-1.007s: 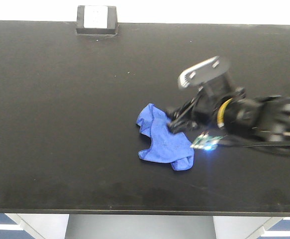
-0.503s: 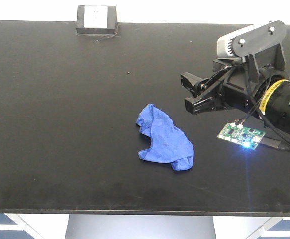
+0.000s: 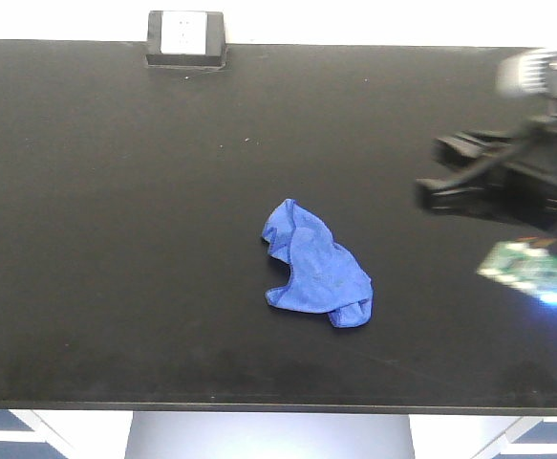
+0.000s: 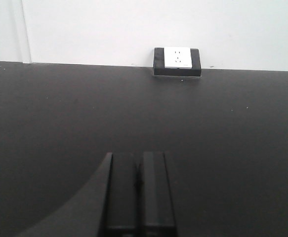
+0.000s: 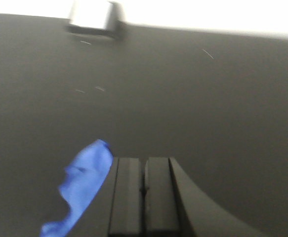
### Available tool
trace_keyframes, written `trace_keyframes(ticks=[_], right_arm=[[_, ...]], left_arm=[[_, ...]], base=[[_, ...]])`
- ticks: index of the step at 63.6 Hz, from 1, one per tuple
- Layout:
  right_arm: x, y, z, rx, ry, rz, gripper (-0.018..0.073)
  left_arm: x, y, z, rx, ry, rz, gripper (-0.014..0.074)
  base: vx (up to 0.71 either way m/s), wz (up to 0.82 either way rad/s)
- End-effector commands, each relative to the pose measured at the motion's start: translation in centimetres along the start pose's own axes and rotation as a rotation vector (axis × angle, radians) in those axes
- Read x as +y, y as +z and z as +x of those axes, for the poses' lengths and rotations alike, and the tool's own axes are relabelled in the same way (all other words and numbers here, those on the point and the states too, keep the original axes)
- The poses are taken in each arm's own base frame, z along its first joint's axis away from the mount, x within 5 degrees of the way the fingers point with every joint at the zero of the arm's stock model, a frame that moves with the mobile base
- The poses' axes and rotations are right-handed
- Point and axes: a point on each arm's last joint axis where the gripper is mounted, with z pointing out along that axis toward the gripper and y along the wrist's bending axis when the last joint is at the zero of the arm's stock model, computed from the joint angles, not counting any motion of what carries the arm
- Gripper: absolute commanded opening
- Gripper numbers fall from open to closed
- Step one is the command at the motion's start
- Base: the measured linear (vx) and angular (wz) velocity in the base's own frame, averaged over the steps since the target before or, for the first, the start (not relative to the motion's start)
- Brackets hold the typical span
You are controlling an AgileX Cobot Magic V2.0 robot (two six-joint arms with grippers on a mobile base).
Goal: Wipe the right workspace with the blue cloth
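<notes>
The blue cloth (image 3: pixel 316 268) lies crumpled on the black table (image 3: pixel 116 239), a little right of centre, with nothing holding it. My right gripper (image 3: pixel 440 172) is blurred near the right edge, well to the right of the cloth and above the table. In the right wrist view its jaws (image 5: pixel 144 160) are pressed together and empty, with the cloth (image 5: pixel 82 190) to their lower left. My left gripper (image 4: pixel 139 154) shows only in its own wrist view, shut and empty over bare table.
A black box with a white socket face (image 3: pixel 185 38) sits at the table's back edge and also shows in the left wrist view (image 4: pixel 177 61). A small green circuit board with a lit LED (image 3: pixel 536 273) hangs under the right arm. The table's front edge runs along the bottom.
My right gripper was at the cloth's right edge, then lifted off and moved away to the right. The cloth stayed where it lay.
</notes>
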Motion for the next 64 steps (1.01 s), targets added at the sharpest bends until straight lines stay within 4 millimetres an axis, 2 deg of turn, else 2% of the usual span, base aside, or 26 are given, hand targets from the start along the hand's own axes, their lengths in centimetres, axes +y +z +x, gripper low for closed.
trace_keyframes(ticks=[1, 7, 13, 21, 27, 36, 48, 64], right_arm=[[-1.7, -2.3, -1.5, -0.091, 0.093, 0.024, -0.0011], [-3.7, -4.5, -2.4, -0.21, 0.112, 0.089, -0.0011], [-5.1, -6.7, -2.6, -0.273, 0.014, 0.191, -0.0011], [-5.7, -8.9, -2.6, -0.323, -0.164, 0.288, -0.0009], [-5.7, -9.6, -1.7, -0.363, -0.258, 0.32, -0.0008], [-5.7, -9.1, 2.6, -0.458, -0.278, 0.311, -0.0008], [-6.0, -7.7, 9.5, -0.513, -0.236, 0.281, -0.0008], [-6.4, -6.2, 16.3, -0.518, -0.164, 0.262, -0.0008]], left_arm=[[-0.1, 0.1, 0.2, -0.065, -0.008, 0.009, -0.0006], [-0.1, 0.1, 0.2, -0.065, -0.008, 0.009, -0.0006], [-0.1, 0.1, 0.2, -0.065, -0.008, 0.009, -0.0006], [-0.1, 0.1, 0.2, -0.065, -0.008, 0.009, -0.0006], [-0.1, 0.1, 0.2, -0.065, -0.008, 0.009, -0.0006], [-0.1, 0.1, 0.2, -0.065, -0.008, 0.009, -0.0006], [-0.1, 0.1, 0.2, -0.065, -0.008, 0.009, -0.0006], [-0.1, 0.1, 0.2, -0.065, -0.008, 0.009, -0.0006]], base=[[0.0, 0.0], [0.0, 0.0], [0.0, 0.0], [0.0, 0.0], [0.0, 0.0], [0.0, 0.0], [0.0, 0.0], [0.0, 0.0]])
